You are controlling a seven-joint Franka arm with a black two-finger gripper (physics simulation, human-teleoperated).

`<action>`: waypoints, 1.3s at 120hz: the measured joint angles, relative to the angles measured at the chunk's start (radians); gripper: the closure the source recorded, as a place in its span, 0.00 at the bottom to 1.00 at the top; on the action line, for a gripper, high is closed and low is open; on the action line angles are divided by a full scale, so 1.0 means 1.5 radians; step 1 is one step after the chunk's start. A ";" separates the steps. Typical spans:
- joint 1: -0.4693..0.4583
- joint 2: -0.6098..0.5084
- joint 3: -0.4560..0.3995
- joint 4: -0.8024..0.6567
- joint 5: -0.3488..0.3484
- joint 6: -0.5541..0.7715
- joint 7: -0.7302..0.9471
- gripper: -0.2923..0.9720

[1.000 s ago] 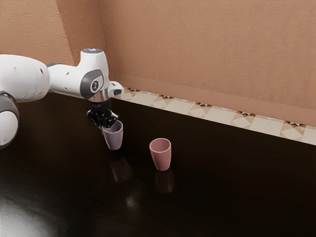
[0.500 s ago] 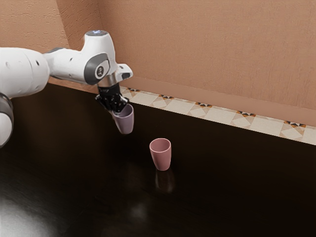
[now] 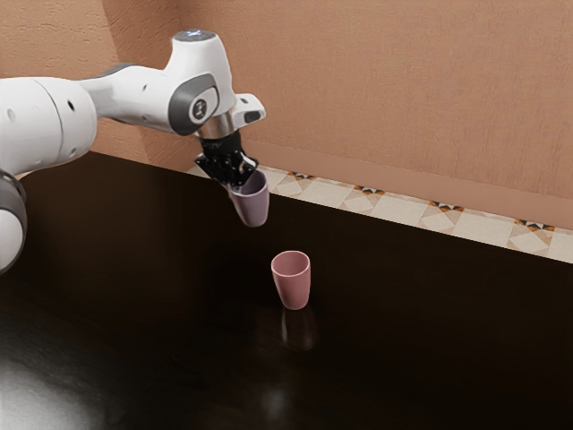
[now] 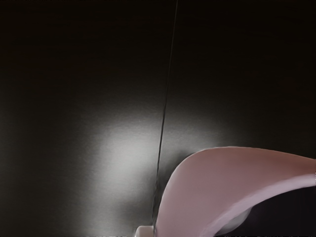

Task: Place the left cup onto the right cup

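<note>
A mauve cup (image 3: 252,204) hangs in the air, tilted, with my black gripper (image 3: 233,173) shut on its rim. It is well above the dark table (image 3: 134,296), up and to the exterior view's left of a pink cup (image 3: 291,279) that stands upright on the table. In the wrist view the held cup (image 4: 222,192) is a large blurred mauve shape just under my hand, over the dark tabletop (image 4: 74,98).
A terracotta wall (image 3: 403,81) runs behind the table, with a patterned tile strip (image 3: 403,211) along the table's far edge. The white arm (image 3: 81,107) comes in from the exterior view's left.
My gripper has lifted the mauve cup off the table and carried it up and toward the exterior view's right, closer to the pink cup. The pink cup has not moved.
</note>
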State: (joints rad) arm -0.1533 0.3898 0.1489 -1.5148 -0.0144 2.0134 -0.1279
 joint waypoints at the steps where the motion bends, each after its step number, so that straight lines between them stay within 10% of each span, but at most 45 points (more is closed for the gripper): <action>1: 0.000 0.000 -0.002 0.000 0.000 0.000 -0.001 0.85; 156: -0.016 -0.072 -0.092 -0.095 0.012 0.003 -0.119 0.85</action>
State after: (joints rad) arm -0.1772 0.2824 0.0106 -1.6573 0.0035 2.0175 -0.3068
